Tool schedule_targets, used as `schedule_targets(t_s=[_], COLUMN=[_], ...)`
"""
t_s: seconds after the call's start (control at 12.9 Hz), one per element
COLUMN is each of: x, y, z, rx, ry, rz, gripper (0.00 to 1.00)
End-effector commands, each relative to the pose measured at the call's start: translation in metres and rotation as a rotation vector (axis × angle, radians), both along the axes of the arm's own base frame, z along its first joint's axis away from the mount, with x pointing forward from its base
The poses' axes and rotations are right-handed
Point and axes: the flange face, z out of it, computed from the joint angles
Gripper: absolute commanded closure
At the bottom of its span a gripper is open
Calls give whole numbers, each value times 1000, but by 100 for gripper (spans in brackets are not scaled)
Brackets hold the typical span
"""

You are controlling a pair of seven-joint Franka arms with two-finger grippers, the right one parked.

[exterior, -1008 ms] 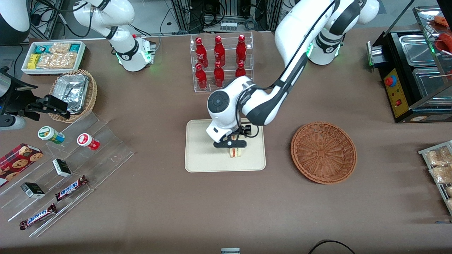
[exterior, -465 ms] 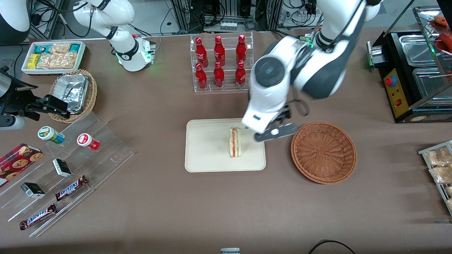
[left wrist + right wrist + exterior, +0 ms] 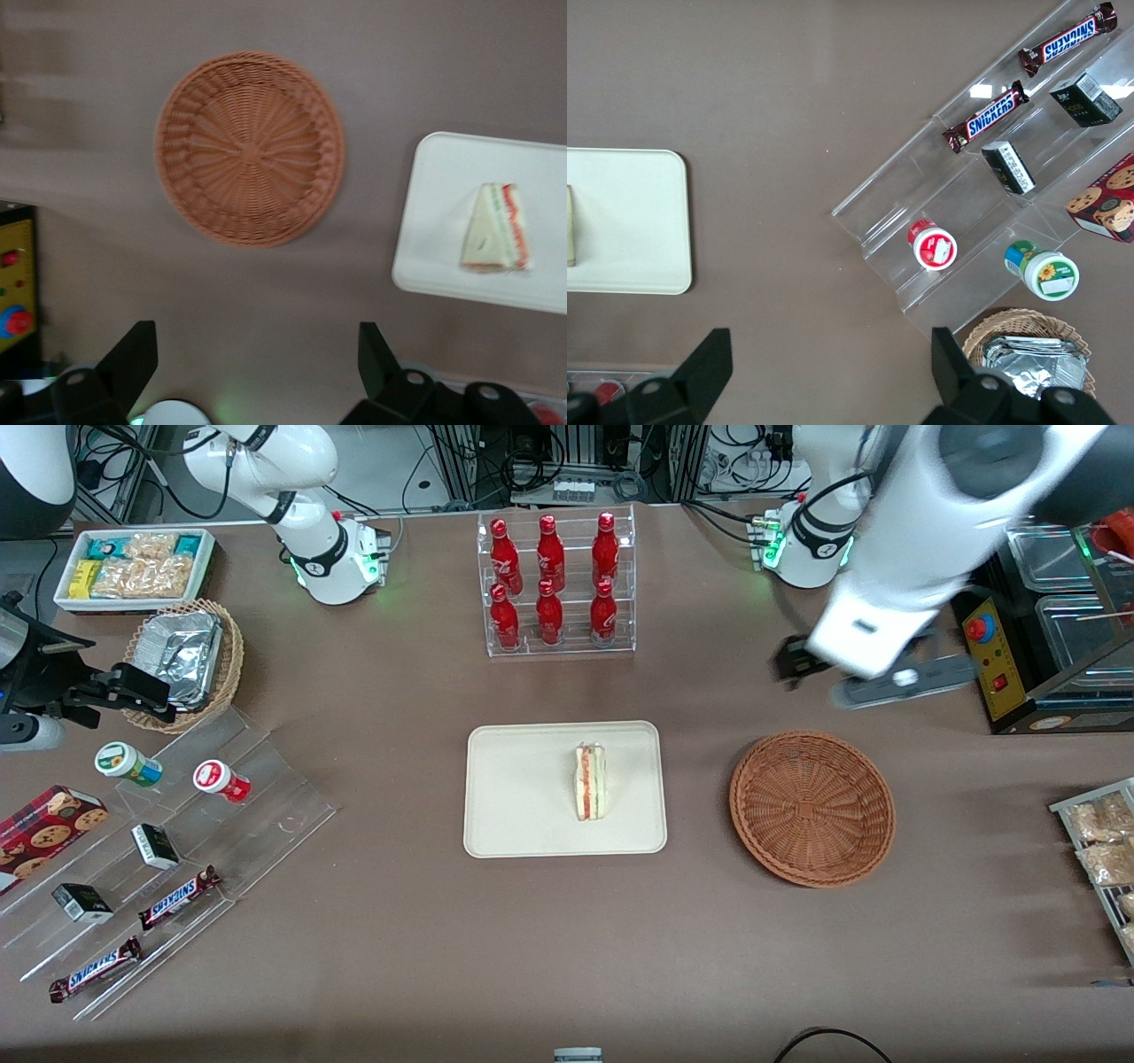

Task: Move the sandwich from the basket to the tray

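The sandwich (image 3: 591, 782) lies on its side on the cream tray (image 3: 514, 815), near the tray edge that faces the basket. The reddish-brown wicker basket (image 3: 811, 808) stands beside the tray and holds nothing. My left gripper (image 3: 873, 677) is raised high above the table, farther from the front camera than the basket, near the black appliance. In the left wrist view its fingers (image 3: 133, 354) stand wide apart with nothing between them, and the basket (image 3: 250, 148), tray (image 3: 443, 221) and sandwich (image 3: 496, 230) all show below.
A clear rack of red bottles (image 3: 555, 584) stands farther back than the tray. A black appliance (image 3: 1045, 629) and a rack of bagged snacks (image 3: 1103, 841) sit at the working arm's end. An acrylic display (image 3: 168, 850), a tan basket (image 3: 229, 679) and a white box (image 3: 133, 567) sit at the parked arm's end.
My gripper was down at the sandwich on the tray. It has let go, risen and swung away past the basket toward the working arm's base. The sandwich stays on the tray.
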Motion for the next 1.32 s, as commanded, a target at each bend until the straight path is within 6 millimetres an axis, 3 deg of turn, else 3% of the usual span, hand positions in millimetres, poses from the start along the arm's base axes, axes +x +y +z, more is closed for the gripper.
schedule_targets(t_s=[0.0,0.23,0.31,0.93,1.24], x=[-17,-25,-26,-20,-6], y=[71,125,133,137,136], z=[14,23,24,23,26], rx=[-50,-60,-60,-87,-95], ry=[27,27,26,25,27], rz=[-47,-70,-68,-120,-130], gripper=[0,0,0,0,0])
